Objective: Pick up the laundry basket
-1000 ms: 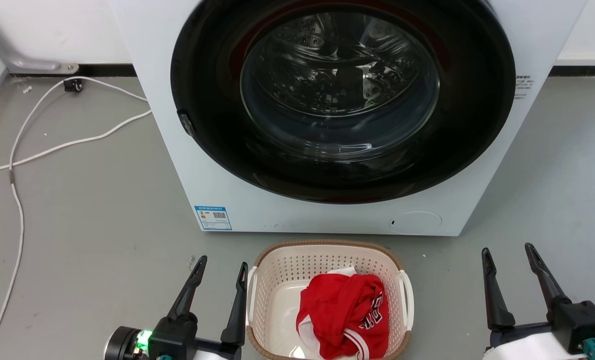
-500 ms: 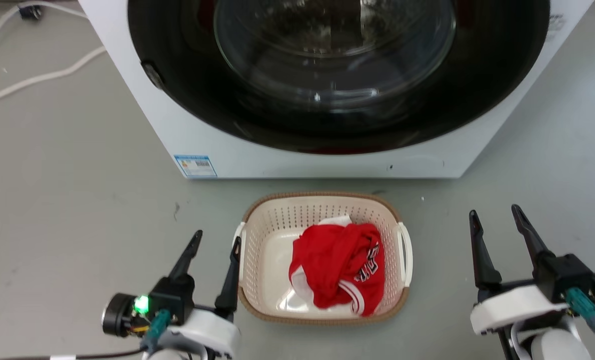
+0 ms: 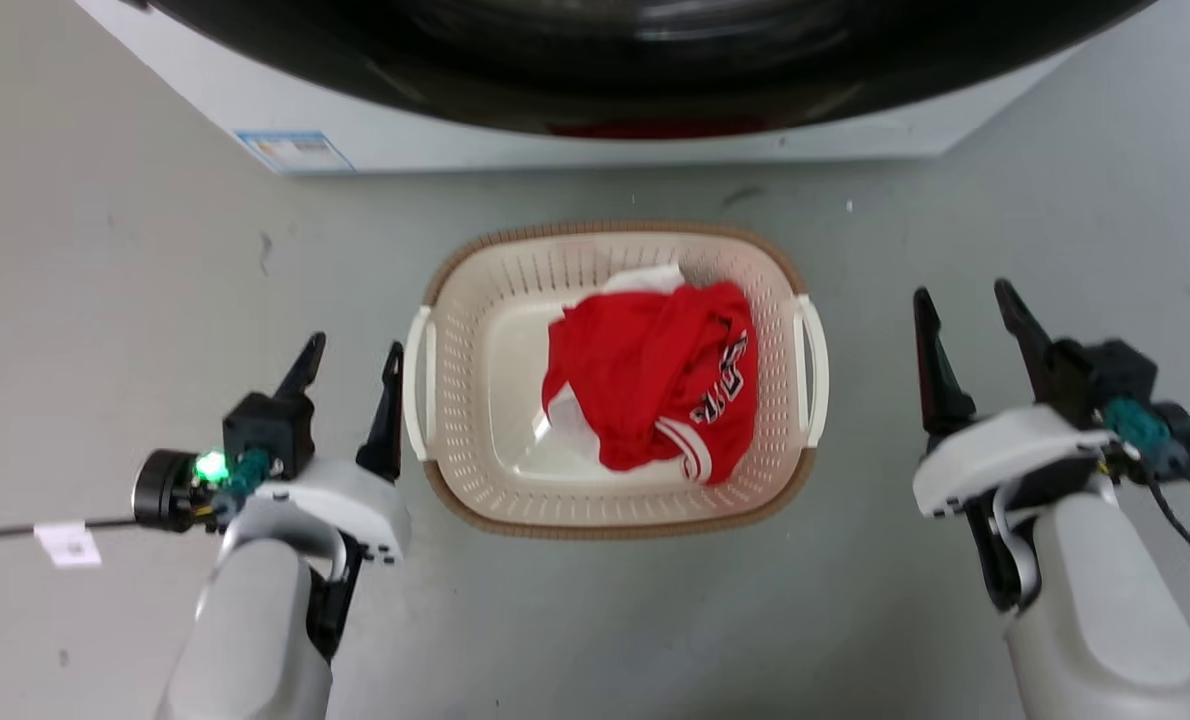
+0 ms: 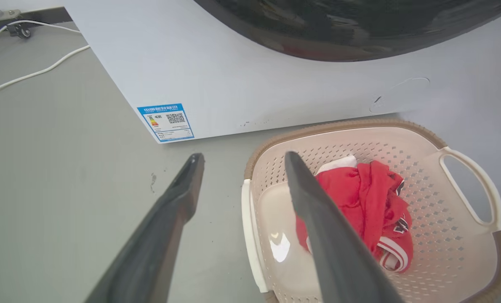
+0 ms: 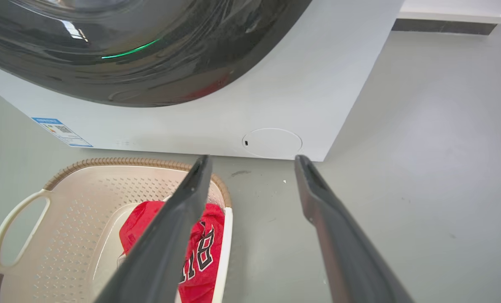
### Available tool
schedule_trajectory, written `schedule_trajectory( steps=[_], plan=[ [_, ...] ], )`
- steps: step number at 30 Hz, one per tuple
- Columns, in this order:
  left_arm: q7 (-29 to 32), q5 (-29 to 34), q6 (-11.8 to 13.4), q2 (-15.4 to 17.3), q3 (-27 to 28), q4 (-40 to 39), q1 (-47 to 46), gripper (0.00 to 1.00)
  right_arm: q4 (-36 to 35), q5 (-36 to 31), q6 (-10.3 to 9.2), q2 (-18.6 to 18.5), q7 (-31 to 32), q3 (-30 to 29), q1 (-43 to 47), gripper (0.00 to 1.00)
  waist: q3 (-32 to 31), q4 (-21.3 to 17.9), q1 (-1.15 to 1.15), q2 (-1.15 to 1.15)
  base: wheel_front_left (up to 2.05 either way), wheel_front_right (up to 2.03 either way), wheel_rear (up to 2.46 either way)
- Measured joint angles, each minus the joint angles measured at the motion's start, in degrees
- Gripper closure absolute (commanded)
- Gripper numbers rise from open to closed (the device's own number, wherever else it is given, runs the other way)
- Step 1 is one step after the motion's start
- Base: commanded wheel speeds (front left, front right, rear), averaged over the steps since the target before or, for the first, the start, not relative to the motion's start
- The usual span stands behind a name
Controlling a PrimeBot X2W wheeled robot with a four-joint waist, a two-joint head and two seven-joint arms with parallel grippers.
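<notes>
So your laundry basket (image 3: 605,505) sits upright on the grey floor (image 3: 105,300), pretty much dead centre in the head view. The white washing machine (image 3: 435,140) is at its 12 o'clock, with a strip of bare floor between the two. Inside there's a red jersey (image 3: 645,380) with white trim, bunched toward the 3 o'clock side, so the basket's bottom shows bare toward 9 o'clock. Your left end effector (image 3: 353,346) hangs at the basket's 9 o'clock, spread wide, both dark fingers pointing toward 12 o'clock. Its inner finger (image 3: 387,400) is just beside the white left handle (image 3: 417,380), and I can't tell from here if it's touching or only above it. In the left wrist view that same finger crosses in front of the basket's inside and the red jersey while the other one is out over plain floor, so nothing is gripped. Your right end effector (image 3: 961,292) is at the basket's 3 o'clock, also spread apart and holding nothing. It's well apart from the white right handle (image 3: 815,370), with a wide stretch of grey floor between. In the right wrist view the basket lies off at about 8 o'clock from the fingers. There's a blue label (image 3: 293,150) low on the machine's front, at the basket's 11 o'clock.
</notes>
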Motion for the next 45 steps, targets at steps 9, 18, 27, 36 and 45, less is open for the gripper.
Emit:
schedule_trajectory(
  steps=[9,18,27,36,45],
  plan=[
    [0.0,-1.4,-0.8,1.4,-3.7,13.6,-11.0,0.00,12.9,1.3,0.00,0.0,1.8,2.9,-10.9,0.00,8.4,-0.2,0.00,0.00,0.00,0.00,0.00],
    [0.0,-5.2,-0.8,3.6,-9.0,23.7,-18.8,0.00,24.1,5.3,0.00,0.1,5.0,7.1,-18.8,0.00,13.6,-0.2,0.00,0.00,0.00,0.00,0.00],
    [0.1,-10.3,-0.8,4.7,-16.9,31.0,-24.3,0.00,33.7,11.5,0.00,0.1,8.6,11.6,-24.6,0.00,16.0,0.2,-0.01,0.00,0.00,0.00,0.00],
    [4.3,-19.1,-0.8,5.6,-25.5,32.9,-28.2,0.00,40.5,12.9,0.00,0.1,10.2,13.7,-29.7,0.00,17.8,0.3,-0.01,0.00,0.00,0.00,0.00],
    [10.4,-26.8,-0.8,8.9,-34.8,31.3,-31.2,0.00,42.8,16.0,0.00,0.1,12.2,17.2,-32.9,0.00,19.5,0.4,-0.01,0.00,0.00,0.00,0.00]
  ],
)
